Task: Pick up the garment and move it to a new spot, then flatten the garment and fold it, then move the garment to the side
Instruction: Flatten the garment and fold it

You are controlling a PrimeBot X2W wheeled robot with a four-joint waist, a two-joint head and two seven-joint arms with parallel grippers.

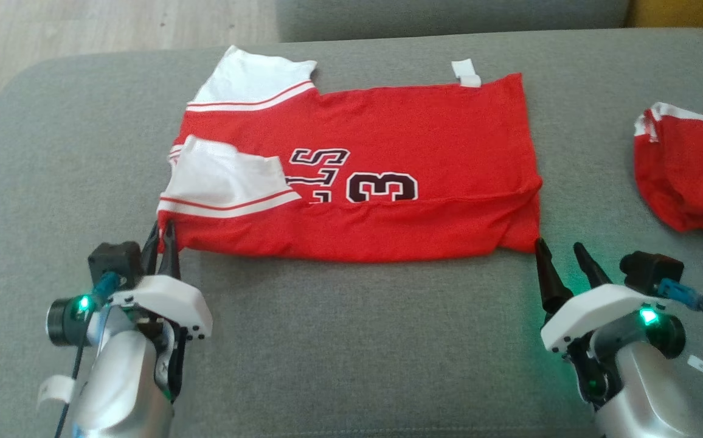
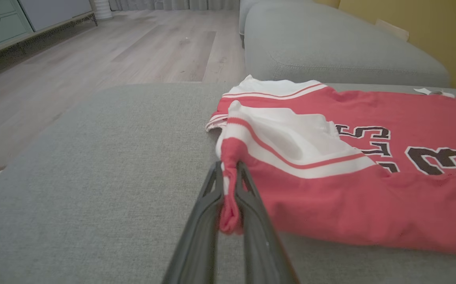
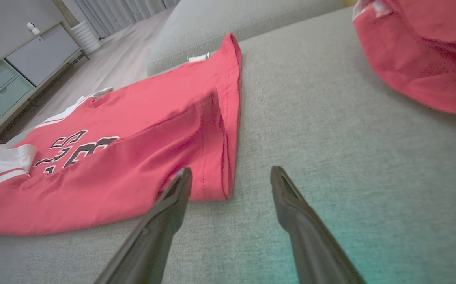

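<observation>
Grey sofa cushion [image 1: 351,340] bears the garment [image 1: 388,158], one white sleeve lying over part of its lettering. At the garment's near left corner the left gripper [image 1: 163,234] reaches in low; the left wrist view shows its fingers pinching a bunch of red cloth. Just beside the near right corner, the right gripper [image 1: 559,244] is spread wide, gripping nothing. Right of the garment lies a smaller red garment [image 1: 686,176], cut off by the picture's edge.

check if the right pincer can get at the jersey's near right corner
Probably yes. The right pincer is open, its fingertips just short of that corner of the jersey, with bare sofa cushion between them and nothing in the way.
</observation>
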